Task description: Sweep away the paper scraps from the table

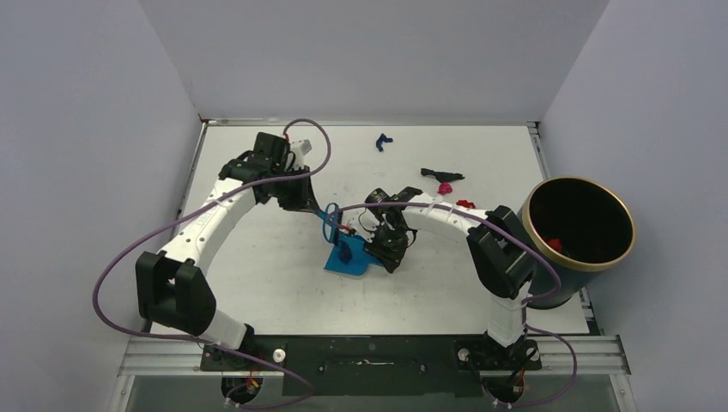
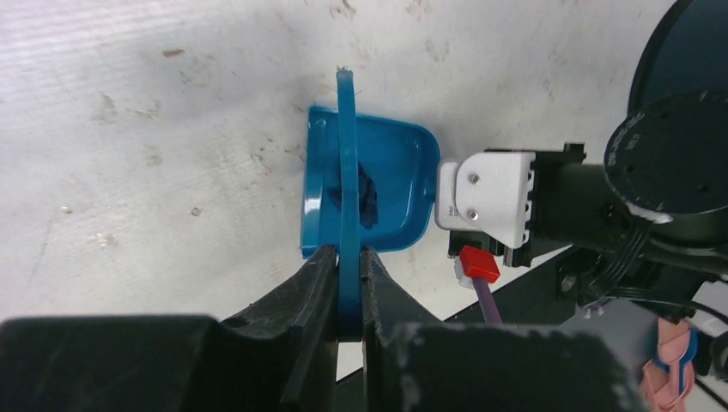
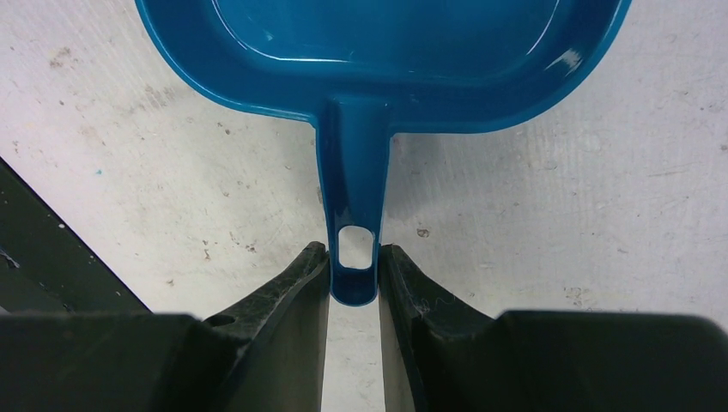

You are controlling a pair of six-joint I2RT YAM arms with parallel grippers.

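**Tools**
- Left gripper (image 2: pixel 348 262): clenching on the handle of the brush (image 2: pixel 346 129). The brush is standing edge-on over the dustpan (image 2: pixel 399 163), bristles pointing down into it.
- Right gripper (image 3: pixel 354 257): grasping the tip of the dustpan handle at its hanging hole. The pan is resting flat on the table (image 3: pixel 601 215), mid-table on the near side.

**Scraps on the table (four showing)**
- Blue scrap (image 1: pixel 383 140): lying alone near the far edge.
- Black scrap (image 1: pixel 442 175): lying right of centre.
- Pink scrap (image 1: pixel 445 188): lying just beside the black one; whether they are touching cannot be told.
- Red scrap (image 1: pixel 464 204): lying close against the right arm.
- All four are lying well apart from the dustpan, on its far side.

**Bin** (image 1: pixel 579 227)
- Standing at the table's right edge. A red bit (image 1: pixel 554 245) is showing inside, judged to be paper already tipped in.

**Dustpan contents**
- A dark patch is showing under the brush. Whether it is bristles or a scrap cannot be told. The part of the pan seen from the right wrist is showing nothing.

**Progress (judgement)**
- The job is looking partly done: both tools are in hand and some paper seems binned.
- At least four scraps are waiting to be swept in and emptied.
- No sweeping is happening at the scraps themselves.
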